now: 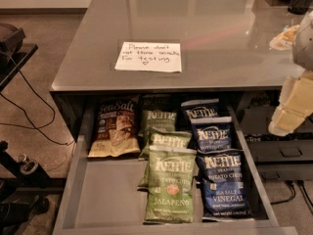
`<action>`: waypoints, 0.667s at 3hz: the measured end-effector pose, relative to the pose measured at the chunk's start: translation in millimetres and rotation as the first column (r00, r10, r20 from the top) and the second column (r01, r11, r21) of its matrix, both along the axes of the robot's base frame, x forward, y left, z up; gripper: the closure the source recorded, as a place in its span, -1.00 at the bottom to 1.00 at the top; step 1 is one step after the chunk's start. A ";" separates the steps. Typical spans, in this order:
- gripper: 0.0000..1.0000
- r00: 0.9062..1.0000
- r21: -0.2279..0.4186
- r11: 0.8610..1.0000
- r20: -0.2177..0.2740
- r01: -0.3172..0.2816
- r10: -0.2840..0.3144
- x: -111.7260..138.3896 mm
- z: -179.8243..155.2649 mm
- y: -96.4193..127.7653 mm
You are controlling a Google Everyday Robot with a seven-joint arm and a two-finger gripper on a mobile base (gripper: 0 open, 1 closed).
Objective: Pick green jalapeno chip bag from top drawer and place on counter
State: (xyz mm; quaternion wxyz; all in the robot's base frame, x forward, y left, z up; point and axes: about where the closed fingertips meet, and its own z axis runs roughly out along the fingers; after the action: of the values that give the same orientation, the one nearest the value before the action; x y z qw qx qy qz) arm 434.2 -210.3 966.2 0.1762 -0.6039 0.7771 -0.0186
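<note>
The top drawer (105, 195) is pulled open below the counter (215, 18), which bears a white handwritten note (148, 57). The green jalapeno chip bag (169, 185) lies flat at the drawer's front middle, with two more green Kettle bags (167, 141) overlapping behind it. My gripper (294, 105) shows as cream-coloured parts at the right edge, above and to the right of the drawer, well apart from the bags and holding nothing that I can see.
Three dark blue Kettle vinegar bags (222, 185) lie right of the green ones. A tan Sea Salt bag (113, 129) lies at the back left. Narrower dark drawers (288, 153) stand at the right. A black stand (10, 43) and cables are at the left.
</note>
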 end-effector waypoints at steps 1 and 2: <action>-1.00 1.000 0.105 0.994 0.000 -0.024 0.024 -8.5 -26.3 21.7; -1.00 0.998 0.249 0.967 -0.010 -0.054 0.058 -12.6 -61.7 50.8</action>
State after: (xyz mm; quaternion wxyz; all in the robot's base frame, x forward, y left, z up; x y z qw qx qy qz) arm 421.5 -159.4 904.5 0.2443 -0.5989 0.7574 0.0890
